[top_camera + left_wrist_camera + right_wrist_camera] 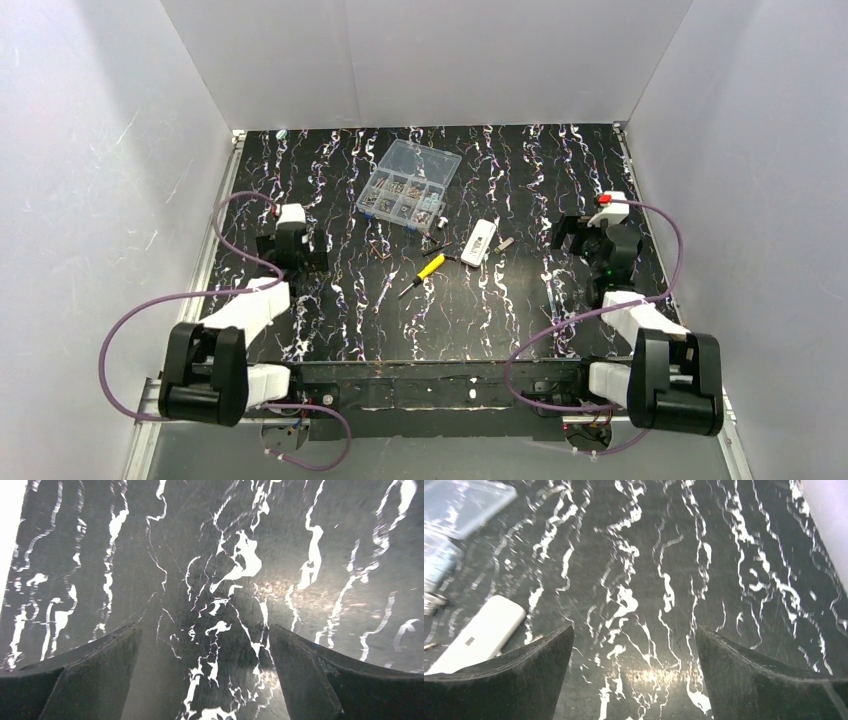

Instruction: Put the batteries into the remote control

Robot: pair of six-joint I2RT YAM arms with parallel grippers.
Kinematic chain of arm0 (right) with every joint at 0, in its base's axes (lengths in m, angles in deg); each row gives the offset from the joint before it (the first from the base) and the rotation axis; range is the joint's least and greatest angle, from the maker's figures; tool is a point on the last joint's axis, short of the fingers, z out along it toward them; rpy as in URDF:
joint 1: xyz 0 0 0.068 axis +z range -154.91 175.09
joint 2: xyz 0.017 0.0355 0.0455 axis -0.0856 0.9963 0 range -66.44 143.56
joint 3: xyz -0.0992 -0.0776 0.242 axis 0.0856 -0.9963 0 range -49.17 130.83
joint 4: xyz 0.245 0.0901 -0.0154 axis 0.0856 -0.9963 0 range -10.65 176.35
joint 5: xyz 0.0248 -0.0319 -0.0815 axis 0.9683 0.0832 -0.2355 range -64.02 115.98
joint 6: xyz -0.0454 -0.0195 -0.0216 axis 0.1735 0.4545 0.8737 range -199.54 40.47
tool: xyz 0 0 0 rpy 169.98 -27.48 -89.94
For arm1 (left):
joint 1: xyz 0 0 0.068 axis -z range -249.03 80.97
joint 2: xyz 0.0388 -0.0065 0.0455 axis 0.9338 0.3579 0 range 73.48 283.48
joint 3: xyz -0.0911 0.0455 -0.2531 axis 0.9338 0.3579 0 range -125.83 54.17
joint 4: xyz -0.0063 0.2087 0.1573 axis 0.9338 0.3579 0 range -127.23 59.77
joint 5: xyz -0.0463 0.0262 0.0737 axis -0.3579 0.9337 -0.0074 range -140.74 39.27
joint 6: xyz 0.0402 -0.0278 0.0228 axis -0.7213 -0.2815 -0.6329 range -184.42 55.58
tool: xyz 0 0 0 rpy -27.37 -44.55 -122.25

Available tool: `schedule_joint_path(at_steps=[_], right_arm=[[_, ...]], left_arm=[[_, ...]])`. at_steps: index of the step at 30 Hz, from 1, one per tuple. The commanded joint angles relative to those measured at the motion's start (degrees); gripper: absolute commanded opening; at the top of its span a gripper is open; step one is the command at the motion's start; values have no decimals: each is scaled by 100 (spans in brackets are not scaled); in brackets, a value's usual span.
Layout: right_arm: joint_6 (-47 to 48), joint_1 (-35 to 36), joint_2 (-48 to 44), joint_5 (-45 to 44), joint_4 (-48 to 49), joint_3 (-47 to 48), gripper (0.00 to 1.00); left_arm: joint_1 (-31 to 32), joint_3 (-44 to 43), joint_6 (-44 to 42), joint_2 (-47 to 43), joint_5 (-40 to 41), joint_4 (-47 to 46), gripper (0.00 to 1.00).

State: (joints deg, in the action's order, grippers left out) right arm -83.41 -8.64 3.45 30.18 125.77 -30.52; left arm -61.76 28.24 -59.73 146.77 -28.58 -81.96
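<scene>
1. Marbled black tabletop (300, 170), white walls. Top view: remote control (479, 242) lies centre, long axis near-to-far, nearer right claw (572, 235) than left claw (298, 250).
2. Left wrist: claw spread, nothing between.
3. Right wrist: claw spread; remote control lies off to its left.

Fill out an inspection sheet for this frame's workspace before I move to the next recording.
Surface: black white-veined table.
Job's things: remote control lying flat mid-table, untouched; batteries not identifiable.
Clutter: clear compartment box behind the remote control; yellow-handled screwdriver beside it.
Grippers: left gripper and right gripper open, holding nothing.
Cables: purple cables looping off both arms.
Surroundings: white walls on three sides.
</scene>
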Motion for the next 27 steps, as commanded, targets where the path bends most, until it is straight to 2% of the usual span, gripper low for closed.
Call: schedule_joint_path(at_steps=[1,3,5,7,9,11,14,17,19,20,24,27], right_arm=[[-88,-1,-660,563,-1152,588,100],[-377,-2,-819,452,-1712,870,100],[-1255,-4,-843,-105,-2203,1231,100],[-2183,2,-711,-589,-3512,1877,100],[-2127,3,-414,-578,-4796,2802,100],[-2220,-25,-83,-502,-5363,3253,100],[-2461,-60,197,140,-5492,3386,100],[-2654,-58,313,1044,-5062,3206,100],[-2989,7,460,1335,-4883,3196,100],[-3055,125,574,1314,-4938,3297,96],[-3022,1185,958,252,-5411,3788,95],[-3375,1749,1344,-15,-5383,4004,94]], left_arm=[[12,-979,514,-738,61,2722,99],[15,-1364,680,-904,-79,3295,99],[17,-1760,847,-1034,-251,3776,99],[12,-2144,828,-1156,-523,4188,100],[11,-2443,818,-1241,-608,4501,99],[11,-2685,780,-1271,-579,4818,99],[12,-2726,771,-1312,-535,5000,99],[7,-2662,850,-1375,-745,5280,99],[11,-2550,827,-1469,-894,5221,99],[9,-2507,784,-1512,-940,5126,99],[11,-2495,847,-1466,-1018,5109,100],[12,-2636,871,-1292,-1081,5283,99]])
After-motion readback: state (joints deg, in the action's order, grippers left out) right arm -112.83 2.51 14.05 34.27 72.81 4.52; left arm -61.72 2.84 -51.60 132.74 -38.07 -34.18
